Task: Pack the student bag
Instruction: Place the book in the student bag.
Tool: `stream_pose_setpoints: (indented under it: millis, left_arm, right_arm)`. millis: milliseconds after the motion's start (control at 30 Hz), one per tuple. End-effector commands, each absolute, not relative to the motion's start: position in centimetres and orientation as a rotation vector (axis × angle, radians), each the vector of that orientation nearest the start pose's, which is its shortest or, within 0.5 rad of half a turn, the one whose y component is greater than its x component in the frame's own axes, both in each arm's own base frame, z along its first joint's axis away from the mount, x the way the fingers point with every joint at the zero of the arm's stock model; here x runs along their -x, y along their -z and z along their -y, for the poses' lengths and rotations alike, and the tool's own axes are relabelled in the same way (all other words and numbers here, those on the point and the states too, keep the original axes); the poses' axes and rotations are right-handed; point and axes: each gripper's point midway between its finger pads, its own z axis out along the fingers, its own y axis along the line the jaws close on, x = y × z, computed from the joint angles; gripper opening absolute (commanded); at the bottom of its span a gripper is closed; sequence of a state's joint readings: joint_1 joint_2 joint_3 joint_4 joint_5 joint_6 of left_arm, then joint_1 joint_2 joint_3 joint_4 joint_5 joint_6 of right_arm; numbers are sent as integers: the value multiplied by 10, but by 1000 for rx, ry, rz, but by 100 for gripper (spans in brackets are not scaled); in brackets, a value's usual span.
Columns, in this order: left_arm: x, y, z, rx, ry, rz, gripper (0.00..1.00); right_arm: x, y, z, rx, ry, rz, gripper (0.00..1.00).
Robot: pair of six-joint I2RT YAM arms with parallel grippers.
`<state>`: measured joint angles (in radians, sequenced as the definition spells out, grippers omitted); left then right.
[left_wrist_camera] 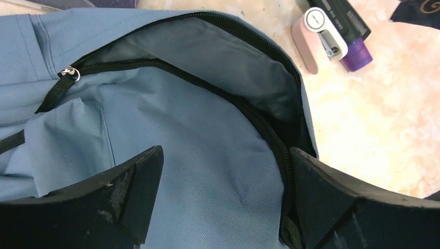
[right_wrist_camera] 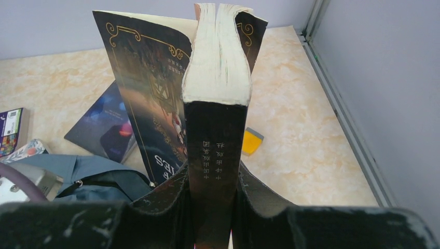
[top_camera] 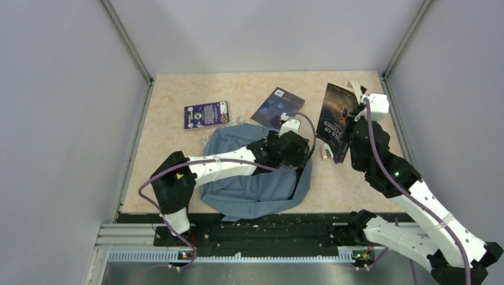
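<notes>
The student bag (top_camera: 249, 181), grey-blue with black zippers, lies flat at the table's near middle. Its main zipper gapes open in the left wrist view, showing the grey lining (left_wrist_camera: 228, 67). My left gripper (top_camera: 292, 147) hovers just over the bag's right part, open wide, with bare bag fabric (left_wrist_camera: 207, 155) between its fingers (left_wrist_camera: 129, 192). My right gripper (top_camera: 358, 116) is shut on the spine of a thick dark paperback book (right_wrist_camera: 215, 135), held up off the table at the back right. The book's front cover (right_wrist_camera: 150, 93) flares open.
A purple book (top_camera: 206, 114) and a dark blue book (top_camera: 277, 107) lie behind the bag. A pink-and-white stapler (left_wrist_camera: 317, 40) and a black tube with a purple cap (left_wrist_camera: 348, 32) lie right of the bag. A small yellow object (right_wrist_camera: 251, 141) sits near the right wall.
</notes>
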<state>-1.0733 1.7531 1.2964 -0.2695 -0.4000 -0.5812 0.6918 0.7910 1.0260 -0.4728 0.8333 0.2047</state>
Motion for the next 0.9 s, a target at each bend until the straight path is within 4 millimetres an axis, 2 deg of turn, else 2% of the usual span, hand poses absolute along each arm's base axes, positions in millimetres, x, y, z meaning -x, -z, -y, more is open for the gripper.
stream_pose_setpoints:
  millis: [0,33,67,167,267,400,567,700,867]
  left_arm:
    - [-273,-135,399,-336,419,-2231,92]
    - [-273,-133,399,-347,414,-2237,88]
    - [-272,-131,398,-355,400,-2246,77]
    - [-272,-134,382,-313,331,-2264,19]
    - [-273,-153,367,-261,330,-2214,1]
    - [-268,-192,350,-209,412,-2116,0]
    - [-261,-232,338,-228,517,-1990,0]
    - [-256,-252,326,-250,549,-1924,0]
    - [-256,-271,309,-212,590,-1873,0]
  right_arm:
    - [-264,-361,-60,-222,-6,-1626,0]
    - [-264,-361,-62,-214,-19,-1631,0]
    - [-263,-360,-65,-205,-35,-1636,0]
    - [-261,-356,-72,-181,-81,-1655,0]
    - [-257,-347,-78,-166,-132,-1679,0]
    - [-249,-339,-91,-158,-251,-1690,0]
    - [-244,-328,-126,-148,-500,-1690,0]
    - [-243,-313,-156,-151,-680,-1696,0]
    - [-240,-304,-172,-201,-826,-1684,0]
